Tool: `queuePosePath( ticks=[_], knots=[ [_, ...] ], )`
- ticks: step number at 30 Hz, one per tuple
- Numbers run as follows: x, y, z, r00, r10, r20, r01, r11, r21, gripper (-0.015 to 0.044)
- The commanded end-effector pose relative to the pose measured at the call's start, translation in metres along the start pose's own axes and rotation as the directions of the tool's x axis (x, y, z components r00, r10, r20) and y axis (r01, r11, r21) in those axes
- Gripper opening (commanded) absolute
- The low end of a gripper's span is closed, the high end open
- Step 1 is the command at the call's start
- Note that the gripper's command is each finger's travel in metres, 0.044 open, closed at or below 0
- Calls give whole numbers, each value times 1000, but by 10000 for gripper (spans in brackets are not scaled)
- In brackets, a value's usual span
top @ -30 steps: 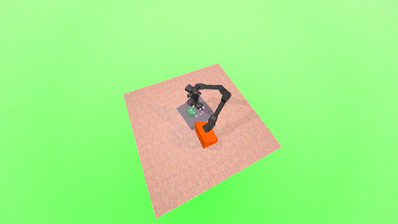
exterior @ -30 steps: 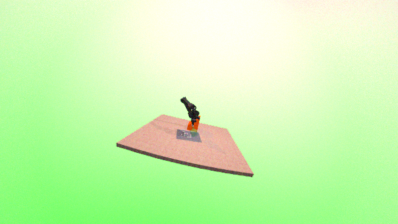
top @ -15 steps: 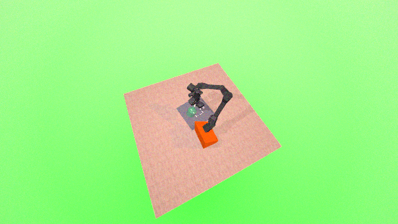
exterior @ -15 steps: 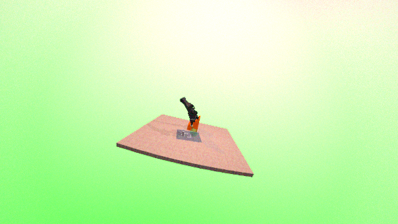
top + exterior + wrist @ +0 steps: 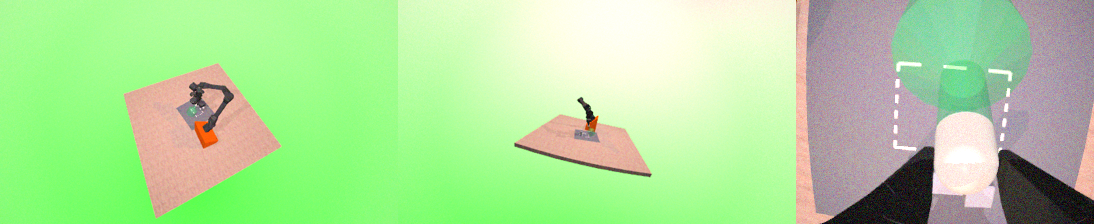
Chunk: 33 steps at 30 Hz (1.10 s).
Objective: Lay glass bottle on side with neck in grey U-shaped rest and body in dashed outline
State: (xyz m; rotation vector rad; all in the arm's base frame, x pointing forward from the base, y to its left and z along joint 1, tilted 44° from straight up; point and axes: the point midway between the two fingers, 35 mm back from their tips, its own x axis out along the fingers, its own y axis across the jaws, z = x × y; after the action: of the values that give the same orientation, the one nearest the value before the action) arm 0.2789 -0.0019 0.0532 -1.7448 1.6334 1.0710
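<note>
green glass bottle point(image 5: 192, 111) point(image 5: 592, 130) point(image 5: 963, 47) gripped, not yet laid down
its pale cap end sits between the fingers of the end effector point(image 5: 198, 104) point(image 5: 588, 126) point(image 5: 965, 157), body over the grey mat point(image 5: 184, 109) point(image 5: 592, 140) point(image 5: 851, 185), nearer the tabletop's point(image 5: 165, 178) point(image 5: 556, 145) far edge from above; laying, resting and release seem left; translucent, broad-bodied, slim-necked.

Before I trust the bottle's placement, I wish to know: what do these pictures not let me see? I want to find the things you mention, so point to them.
- Bottle's underside point(image 5: 908, 42): wrist view, hidden beneath its green body.
- Fingertip contact: top view, too small.
- Outline's near edge: wrist view, partly behind the white cap point(image 5: 966, 145).
</note>
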Motion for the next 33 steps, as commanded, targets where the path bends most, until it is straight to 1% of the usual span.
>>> queuePosePath(
  ticks=[1, 33],
  knots=[
    [1, 1, -10, 1000, 1, -5, -1, 1000, 2, 102],
    [13, 2, -51, 1000, -10, 25, 11, 1000, -6, 102]
  ],
)
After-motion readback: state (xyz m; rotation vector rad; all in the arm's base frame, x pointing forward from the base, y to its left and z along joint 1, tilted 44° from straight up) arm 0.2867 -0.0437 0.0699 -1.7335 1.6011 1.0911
